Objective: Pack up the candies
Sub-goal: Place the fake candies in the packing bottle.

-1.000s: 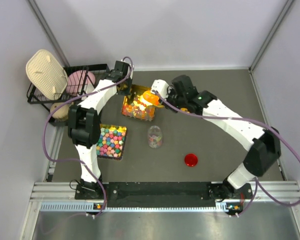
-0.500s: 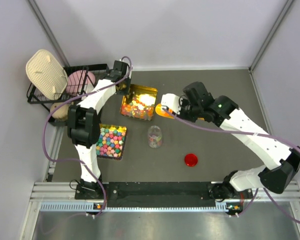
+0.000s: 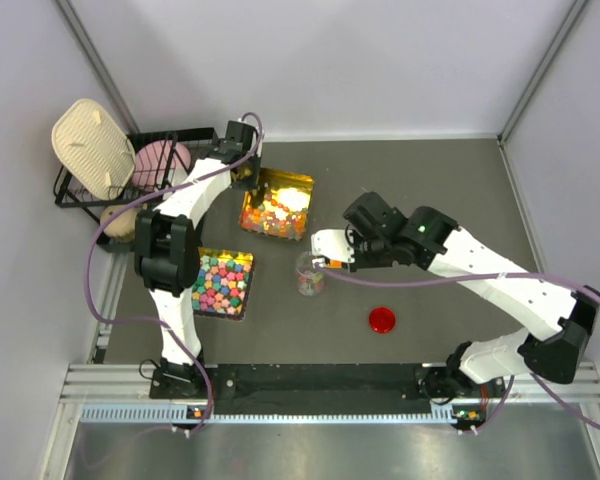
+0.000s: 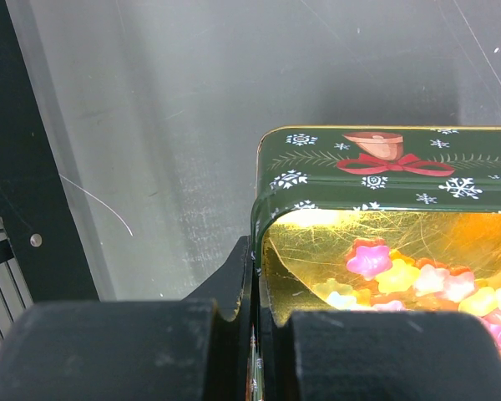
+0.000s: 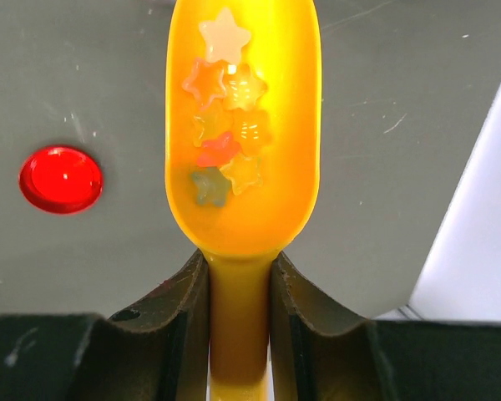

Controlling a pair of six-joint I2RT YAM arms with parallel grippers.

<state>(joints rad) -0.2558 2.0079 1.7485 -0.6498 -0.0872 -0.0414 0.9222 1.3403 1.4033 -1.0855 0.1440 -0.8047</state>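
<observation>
The tiny star-shaped candies (image 3: 275, 212) lie in a green and gold tin (image 3: 302, 184). My left gripper (image 3: 246, 180) is shut on the tin's left wall; in the left wrist view its jaws (image 4: 255, 280) pinch the wall (image 4: 257, 219), with candies (image 4: 417, 280) inside. My right gripper (image 3: 332, 250) is shut on the handle of an orange scoop (image 5: 242, 125), which holds several star candies (image 5: 225, 125). The scoop is mostly hidden under the wrist in the top view, right beside a clear jar (image 3: 310, 273) with some candies in it.
A red lid (image 3: 382, 320) lies on the table front right of the jar and shows in the right wrist view (image 5: 60, 179). A tray of larger bold-coloured candies (image 3: 223, 283) sits front left. A black wire rack (image 3: 85, 195) stands at the back left.
My right arm has carried the scoop from the tin forward and right to the jar. The left arm and tin have not moved.
</observation>
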